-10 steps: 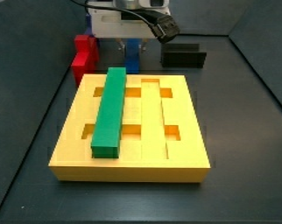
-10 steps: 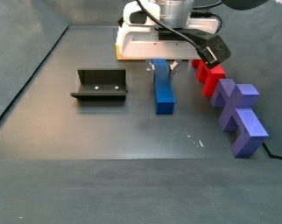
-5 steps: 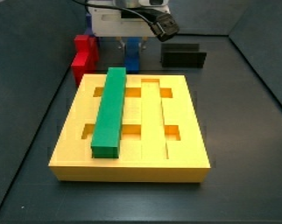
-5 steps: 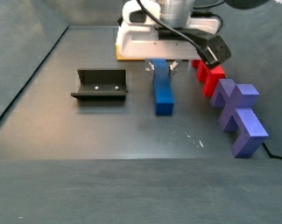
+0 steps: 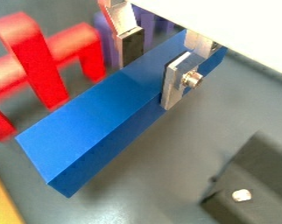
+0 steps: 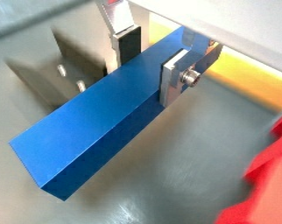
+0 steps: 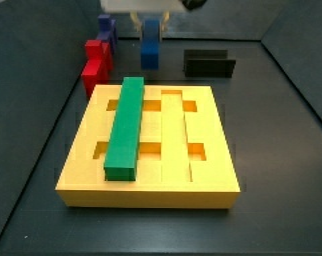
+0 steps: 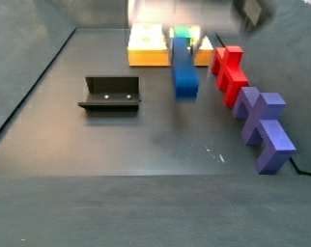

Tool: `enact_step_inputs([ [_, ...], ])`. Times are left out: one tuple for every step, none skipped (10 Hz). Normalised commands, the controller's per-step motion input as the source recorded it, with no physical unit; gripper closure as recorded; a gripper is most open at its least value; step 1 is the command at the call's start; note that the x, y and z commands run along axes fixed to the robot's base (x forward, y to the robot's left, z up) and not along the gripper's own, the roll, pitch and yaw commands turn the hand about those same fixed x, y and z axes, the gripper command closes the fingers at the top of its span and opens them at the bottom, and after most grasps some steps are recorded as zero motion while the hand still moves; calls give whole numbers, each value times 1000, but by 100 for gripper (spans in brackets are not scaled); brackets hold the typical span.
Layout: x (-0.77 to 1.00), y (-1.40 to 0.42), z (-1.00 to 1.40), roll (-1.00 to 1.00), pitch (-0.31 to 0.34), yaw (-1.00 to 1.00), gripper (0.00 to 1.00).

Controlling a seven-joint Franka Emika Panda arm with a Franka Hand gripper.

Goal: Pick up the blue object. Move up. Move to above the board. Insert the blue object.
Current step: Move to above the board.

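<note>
Lifted since a second ago, the blue object (image 8: 184, 66) hangs off the surface (image 8: 145, 145) at upper centre, clamped in the hand (image 5: 155, 58); the board (image 7: 191, 160) lies below.

A dark grey matte floor (image 7: 277, 210) fills both side views, smooth and bare of pattern, with a dull sheen where soft, even light falls on it from above. In a side view it meets a dark sloping wall (image 7: 17, 80) on one side and another wall (image 7: 305, 50) on the opposite side along straight seams. In a side view a few pale specks (image 8: 212, 151) mark the floor, and a grey wall (image 8: 23, 58) rises beside it
</note>
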Motion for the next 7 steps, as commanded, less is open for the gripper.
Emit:
enact_step_inputs([
  [-28, -6, 1400, -1, 26, -5, 100],
  [-11, -3, 1400, 2, 9, -5, 100],
  [26, -1, 1400, 0, 45, -3, 100],
  [20, -2, 1400, -1, 65, -4, 100],
  [-1, -1, 1400, 1, 62, -4, 100],
  [19, 2, 715, 3, 48, -4, 100],
  [42, 3, 220, 2, 58, -4, 100],
])
